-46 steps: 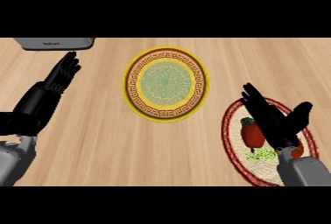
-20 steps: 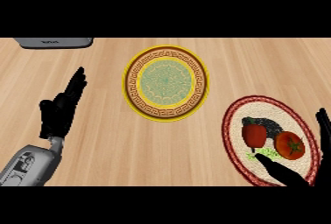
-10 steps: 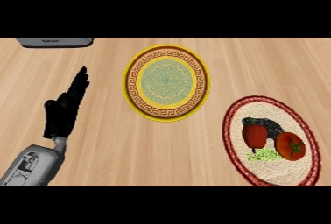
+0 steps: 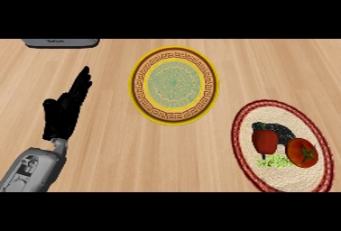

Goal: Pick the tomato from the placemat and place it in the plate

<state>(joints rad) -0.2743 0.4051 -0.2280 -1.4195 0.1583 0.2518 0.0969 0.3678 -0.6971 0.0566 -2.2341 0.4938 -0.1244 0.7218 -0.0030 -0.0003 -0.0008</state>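
A red tomato with a green stem lies on the round red-rimmed placemat at the right, beside a printed picture of a red pepper and greens. The yellow plate with a patterned rim sits in the middle of the counter with nothing on it. My left hand rests open at the left, fingers straight and pointing up, well apart from the plate. My right hand shows nowhere in the head view.
A grey appliance edge pokes in at the top left. The wooden counter spreads around the plate and placemat.
My right hand, earlier over the placemat, has drawn back out of view at the lower right. The tomato stays on the placemat. My left hand moved slightly inward and down.
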